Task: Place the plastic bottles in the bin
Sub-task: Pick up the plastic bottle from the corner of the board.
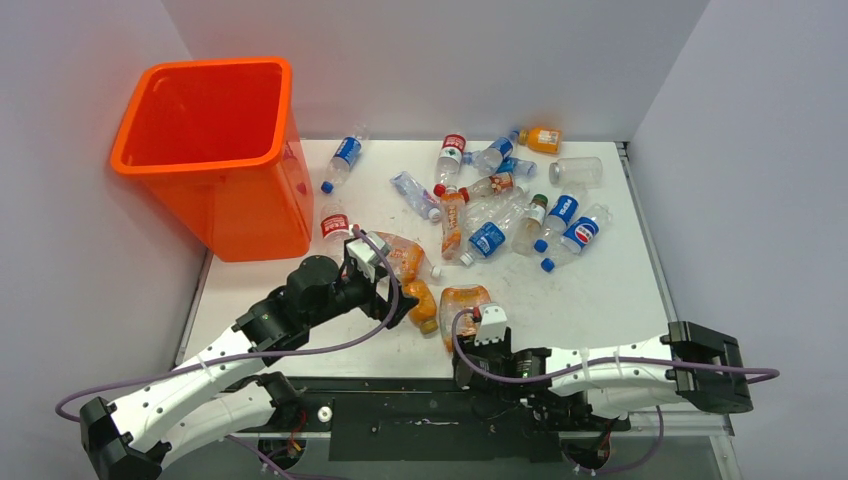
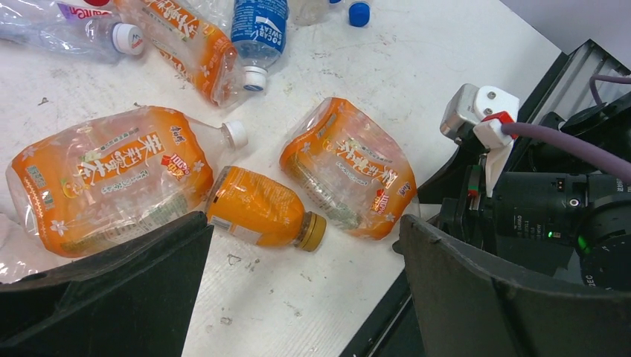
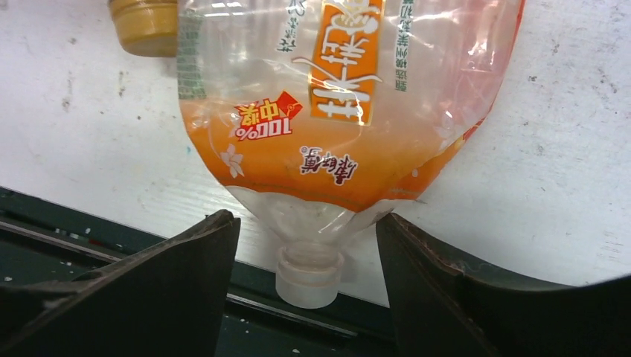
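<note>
The orange bin (image 1: 250,205) stands at the back left. Several plastic bottles (image 1: 500,195) lie scattered across the back middle and right of the table. My left gripper (image 1: 397,300) is open and empty; in the left wrist view (image 2: 305,297) it hangs just short of a small orange bottle (image 2: 260,216), which lies between two crushed orange-label bottles (image 2: 111,178) (image 2: 346,178). My right gripper (image 1: 466,338) is open at the table's near edge. In the right wrist view (image 3: 305,223) its fingers stand on either side of the neck and clear cap (image 3: 309,279) of a crushed orange-label bottle (image 3: 335,97), without touching it.
White walls close in the table (image 1: 600,300) on three sides. A black rail (image 1: 420,400) runs along the near edge, and the crushed bottle's cap overhangs it. My right wrist (image 2: 551,201) sits close to the right of my left gripper's fingers.
</note>
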Available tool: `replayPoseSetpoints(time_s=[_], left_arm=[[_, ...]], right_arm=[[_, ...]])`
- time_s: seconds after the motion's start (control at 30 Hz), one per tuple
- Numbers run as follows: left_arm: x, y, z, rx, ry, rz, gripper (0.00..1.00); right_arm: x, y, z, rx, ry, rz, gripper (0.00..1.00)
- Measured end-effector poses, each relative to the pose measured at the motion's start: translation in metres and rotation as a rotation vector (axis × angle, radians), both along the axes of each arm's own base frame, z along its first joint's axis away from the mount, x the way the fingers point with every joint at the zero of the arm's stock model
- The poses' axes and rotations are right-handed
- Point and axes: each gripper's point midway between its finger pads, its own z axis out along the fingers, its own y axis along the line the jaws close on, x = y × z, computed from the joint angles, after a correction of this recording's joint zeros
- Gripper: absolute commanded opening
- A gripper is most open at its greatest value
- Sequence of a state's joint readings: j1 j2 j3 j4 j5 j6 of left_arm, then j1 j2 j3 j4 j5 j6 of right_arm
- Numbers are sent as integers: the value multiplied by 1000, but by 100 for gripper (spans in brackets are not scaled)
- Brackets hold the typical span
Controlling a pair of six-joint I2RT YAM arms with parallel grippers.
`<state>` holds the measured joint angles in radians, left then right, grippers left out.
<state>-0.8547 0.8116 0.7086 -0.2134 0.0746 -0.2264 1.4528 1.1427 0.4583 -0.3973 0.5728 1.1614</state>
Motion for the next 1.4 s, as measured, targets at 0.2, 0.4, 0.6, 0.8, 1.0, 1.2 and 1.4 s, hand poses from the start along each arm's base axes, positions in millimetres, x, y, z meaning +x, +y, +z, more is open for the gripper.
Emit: replayPoseSetpoints(time_s=[0.2, 0.4, 0.6, 0.8, 1.0, 1.2, 1.4], left_arm=[[2, 2, -2, 8, -4, 17, 98], [3, 4, -4, 12, -4, 23, 97], [3, 6, -6, 10, -11, 29, 98], [3, 8, -7, 5, -29, 34, 98], [5, 12, -1, -3, -120, 36, 96], [-8, 7, 33, -50, -327, -89, 96], [-28, 14, 66, -6, -647, -239, 96]], right_arm=[[1, -4, -9, -28, 21, 8, 47], [-2, -4, -13, -46, 41, 37, 44], [0, -2, -16, -74, 34, 60, 33], [-3, -5, -13, -99, 50, 73, 5], [-9, 8, 39, -107, 70, 145, 5], [-8, 38, 140, 14, 44, 266, 5], [1, 34, 201, 90, 27, 323, 5]])
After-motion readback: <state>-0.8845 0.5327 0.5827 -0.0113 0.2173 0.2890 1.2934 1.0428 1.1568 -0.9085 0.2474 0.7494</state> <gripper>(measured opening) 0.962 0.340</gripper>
